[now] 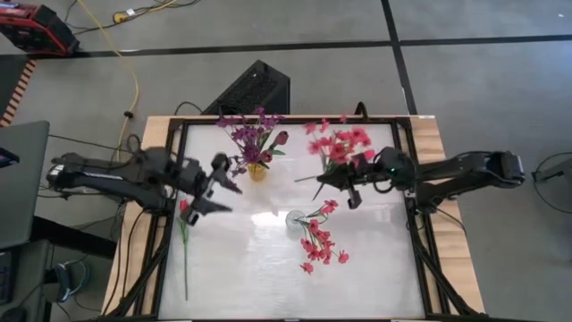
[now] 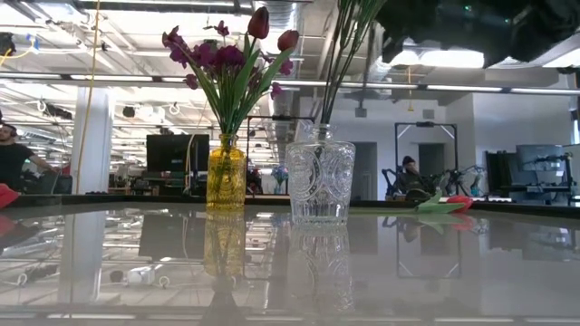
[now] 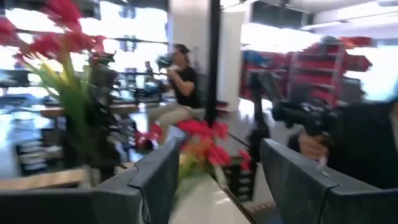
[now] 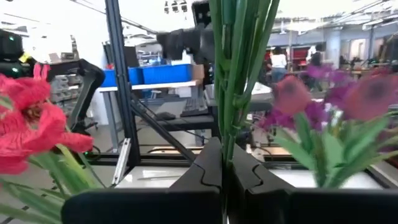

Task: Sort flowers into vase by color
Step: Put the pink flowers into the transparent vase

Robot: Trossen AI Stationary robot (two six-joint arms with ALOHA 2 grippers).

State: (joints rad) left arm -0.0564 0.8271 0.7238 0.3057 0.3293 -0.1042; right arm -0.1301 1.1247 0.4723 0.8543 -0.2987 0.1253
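A yellow vase holds purple sprigs and dark tulip buds. Nearer stands a clear glass vase. My right gripper is shut on a bunch of red-pink flowers. Another red-pink sprig shows just near-right of the clear vase; whether it lies on the table or leans out of the vase, I cannot tell. A red tulip lies on the table at the left. My left gripper hangs open and empty between that tulip and the yellow vase. My right gripper pinches several green stalks of the bunch between its two fingers. The fingers come about level from the table's right and lie across the stalks. The stalks stand nearly upright, blossoms above the fingers. Their lower ends hang in the air beyond the clear vase.
The table has a glossy top inside a dark frame with wooden margins. A black box sits beyond the far edge. People show in the room behind. Open tabletop lies toward the near edge.
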